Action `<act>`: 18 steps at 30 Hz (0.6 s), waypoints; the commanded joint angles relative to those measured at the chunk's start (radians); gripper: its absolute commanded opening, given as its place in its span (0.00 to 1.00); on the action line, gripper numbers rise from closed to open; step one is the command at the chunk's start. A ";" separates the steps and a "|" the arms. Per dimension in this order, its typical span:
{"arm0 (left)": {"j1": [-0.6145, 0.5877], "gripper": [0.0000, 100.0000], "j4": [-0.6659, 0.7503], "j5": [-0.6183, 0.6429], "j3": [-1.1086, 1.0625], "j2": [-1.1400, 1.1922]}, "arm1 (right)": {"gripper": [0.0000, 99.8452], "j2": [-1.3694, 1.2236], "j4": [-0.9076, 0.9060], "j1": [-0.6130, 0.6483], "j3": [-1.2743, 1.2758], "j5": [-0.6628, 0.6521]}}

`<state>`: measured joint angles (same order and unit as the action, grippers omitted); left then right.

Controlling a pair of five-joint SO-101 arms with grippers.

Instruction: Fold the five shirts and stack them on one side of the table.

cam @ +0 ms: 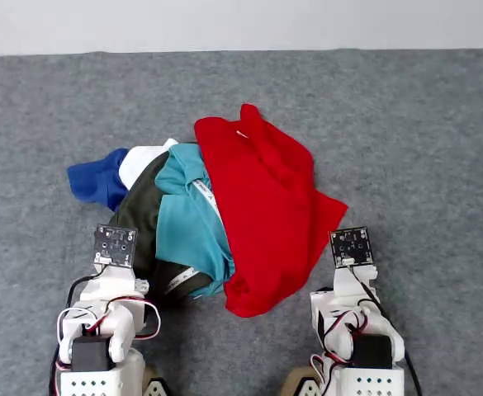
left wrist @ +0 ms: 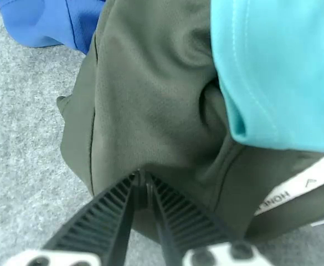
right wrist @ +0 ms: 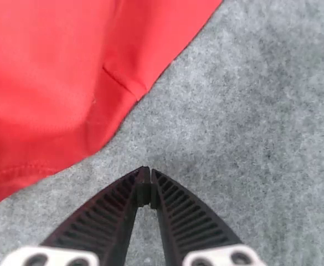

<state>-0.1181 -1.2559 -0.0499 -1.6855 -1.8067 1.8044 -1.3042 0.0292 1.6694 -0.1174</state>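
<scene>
- Lying in one crumpled heap near the middle of the grey surface (cam: 423, 124), five shirts await folding in the high view. A red shirt (cam: 262, 214) is draped on top, with a teal shirt (cam: 193, 223) beside it and a dark olive shirt (cam: 142, 219) partly beneath that. A white shirt (cam: 142, 162) and a blue shirt (cam: 97, 177) poke out toward the left edge.
- None looks folded and no stack has been started on either side, so the whole task appears to lie ahead.
- The left arm (cam: 109, 305) and right arm (cam: 352, 305) sit at the near edge, flanking the heap. A pale wall (cam: 241, 25) runs behind the far edge.
- In the left wrist view, the left pincer (left wrist: 142, 185) has its tips together with no cloth visible between them. It hangs over the dark olive shirt, which the teal shirt overlaps.
- In the right wrist view, the right pincer (right wrist: 145, 185) also has its tips together and is empty. It hangs over bare surface just beside the red shirt's hem.
</scene>
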 commanded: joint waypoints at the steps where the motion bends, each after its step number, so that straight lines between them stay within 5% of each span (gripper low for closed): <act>1: 0.005 0.01 -0.003 0.002 0.002 -0.011 | 0.01 0.008 -0.004 0.002 0.014 0.008; 12: 0.000 0.01 0.041 -0.035 0.088 -0.012 | 0.01 0.008 -0.004 0.002 0.014 0.008; 18: 0.003 0.15 0.167 -0.087 0.217 -0.011 | 0.01 0.008 -0.004 0.002 0.014 0.008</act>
<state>-0.1181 -1.1515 -0.1435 -1.5459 -1.8067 1.8044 -1.3042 0.0292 1.6694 -0.1174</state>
